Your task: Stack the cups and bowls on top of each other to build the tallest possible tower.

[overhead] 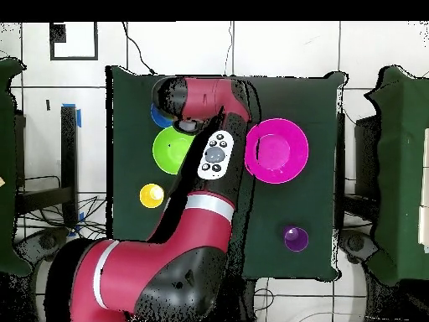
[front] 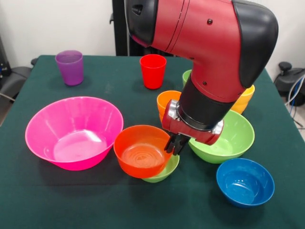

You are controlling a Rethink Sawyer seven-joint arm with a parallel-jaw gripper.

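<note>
Arm comes down from above, bent sharply at the elbow, wrist pointing down. Tool (front: 175, 144) sits at the right rim of the red-orange bowl (front: 141, 150); fingers look drawn close together at that rim, pinching it. Red-orange bowl is held off-centre over the small green bowl (front: 164, 172), front centre of the green table (front: 95, 205). Pink bowl (front: 74, 131) just left of it, large green bowl (front: 228, 138) to the right, blue bowl (front: 245, 181) in front of that. Purple cup (front: 69, 67) and red cup (front: 153, 71) stand farther back; orange cup (front: 166, 101) and yellow cup (front: 244, 98) partly behind the arm. In the overhead view the arm covers the middle of the table.
</note>
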